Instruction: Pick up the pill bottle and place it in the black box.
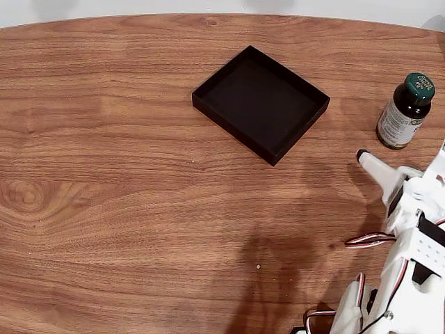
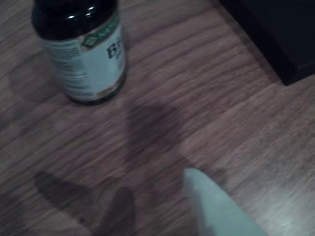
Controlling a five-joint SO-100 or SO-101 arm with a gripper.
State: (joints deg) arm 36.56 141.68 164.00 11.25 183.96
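Note:
The pill bottle [image 1: 405, 111] stands upright near the right edge of the table in the fixed view: dark green, with a printed cap and a white-and-green label. The black box [image 1: 261, 103] lies turned at an angle near the table's middle back, with nothing in it. My white gripper [image 1: 363, 157] points up-left, just below and left of the bottle, not touching it. In the wrist view the pill bottle [image 2: 83, 54] stands at top left, a corner of the black box [image 2: 280, 39] shows at top right, and one white fingertip [image 2: 206, 196] rises from the bottom edge. The second finger is hidden.
The wooden table [image 1: 125, 188] stretches bare to the left and front of the box. The arm's white body and cables [image 1: 410, 278] occupy the lower right corner. The table's curved back edge runs along the top.

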